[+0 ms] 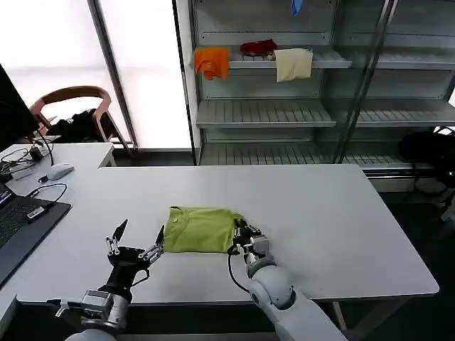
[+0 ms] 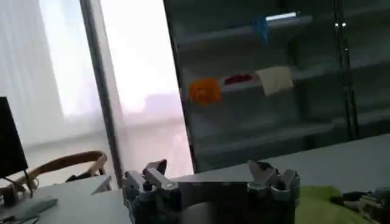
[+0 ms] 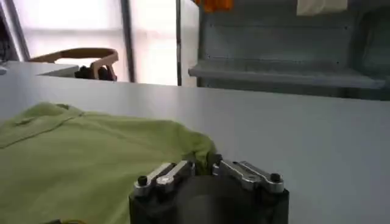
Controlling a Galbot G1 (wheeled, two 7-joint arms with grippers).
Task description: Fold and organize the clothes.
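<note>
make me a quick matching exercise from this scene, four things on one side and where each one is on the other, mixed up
Things:
1. T-shirt
2. orange cloth
3. left gripper
4. computer mouse

Places:
A. on the side table at the robot's left
B. hanging off a shelf of the rack behind the table
C. folded on the white table, near its middle
D. open, just left of the shirt's edge

Pairs: 1-C, 2-B, 3-D, 4-A

The right gripper is at the shirt's other edge.
</note>
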